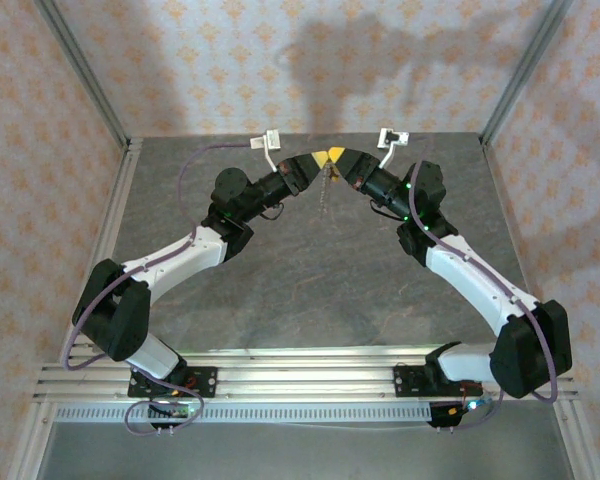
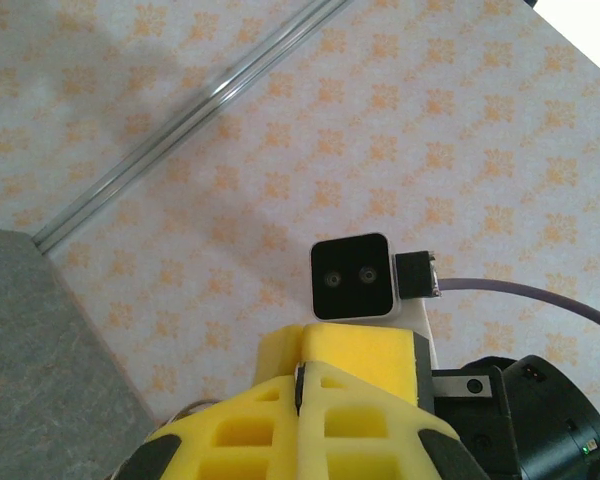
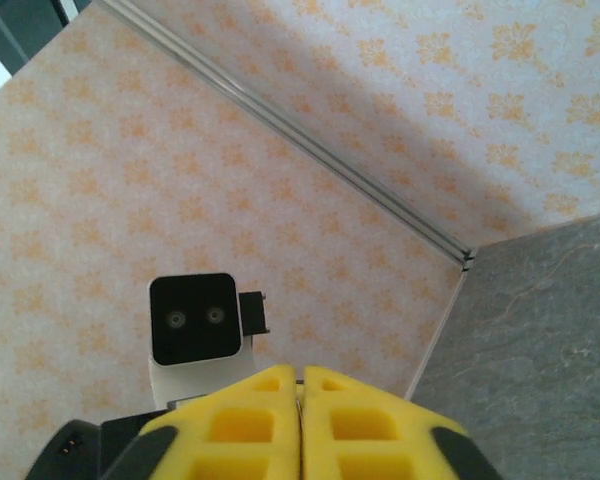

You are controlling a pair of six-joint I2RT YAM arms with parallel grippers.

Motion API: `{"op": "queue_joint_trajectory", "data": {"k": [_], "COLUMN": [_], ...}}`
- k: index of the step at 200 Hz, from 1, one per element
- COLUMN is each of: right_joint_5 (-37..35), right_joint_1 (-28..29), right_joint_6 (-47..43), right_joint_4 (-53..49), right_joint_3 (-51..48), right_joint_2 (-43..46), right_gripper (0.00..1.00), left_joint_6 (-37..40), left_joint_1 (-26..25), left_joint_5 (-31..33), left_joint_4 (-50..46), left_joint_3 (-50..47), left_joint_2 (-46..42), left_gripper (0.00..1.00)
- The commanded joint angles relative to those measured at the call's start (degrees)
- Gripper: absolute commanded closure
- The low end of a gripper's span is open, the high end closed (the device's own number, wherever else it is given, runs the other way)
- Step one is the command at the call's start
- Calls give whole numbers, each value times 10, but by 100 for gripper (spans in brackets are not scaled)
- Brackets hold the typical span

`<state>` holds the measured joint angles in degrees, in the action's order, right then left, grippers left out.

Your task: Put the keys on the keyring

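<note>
Grey stone-look tabletop (image 1: 310,290), patterned walls (image 1: 40,120) on three sides, aluminium posts in both far corners, slotted rail (image 1: 310,365) along the near edge.

Edges and room: I see both arms stretched to the middle of the far edge, tips meeting just short of the back wall. Little room beyond them. Open grey surface runs from that meeting point back to the near rail, and out to the left and right edges past each elbow.

Count: two arms, two claws, one hanging strand.

Left gripper (image 1: 321,159): on its wrist view the yellow fingers (image 2: 360,400) are pressed together, only a dark seam between them. Right gripper (image 1: 336,156): yellow fingers (image 3: 250,420) likewise pressed flat against each other. Tips of the two claws touch or nearly touch, nose to nose.

Each wrist view looks straight at the other arm's camera: right wrist camera (image 2: 351,278), left wrist camera (image 3: 192,320).

Keyring (image 1: 327,188): thin dull strand hanging straight down from where the tips meet, off the surface, near the far edge centre. I cannot tell which claw pinches it. Keys too small to separate from the strand.
</note>
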<state>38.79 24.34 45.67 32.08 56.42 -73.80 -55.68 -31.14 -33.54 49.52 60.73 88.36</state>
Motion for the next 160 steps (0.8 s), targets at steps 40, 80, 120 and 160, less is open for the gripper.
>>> {"op": "queue_joint_trajectory", "data": {"k": [40, 80, 120, 160], "right_joint_5": [6, 52, 148, 242], "right_joint_1": [3, -25, -71, -102], "right_joint_6": [-17, -26, -35, -36], "right_joint_4": [-13, -35, -73, -83], "right_joint_3": [12, 30, 77, 126], "right_joint_2": [-7, -12, -42, -101], "right_gripper": [100, 100, 100, 100], "left_joint_6": [4, 69, 120, 155], "left_joint_1": [-8, 1, 33, 73], "left_joint_5": [-9, -6, -26, -106], "left_joint_4": [18, -91, -180, -254], "left_joint_3": [34, 55, 78, 121], "left_joint_2": [-1, -32, -60, -46], "left_gripper": [100, 76, 57, 51]}}
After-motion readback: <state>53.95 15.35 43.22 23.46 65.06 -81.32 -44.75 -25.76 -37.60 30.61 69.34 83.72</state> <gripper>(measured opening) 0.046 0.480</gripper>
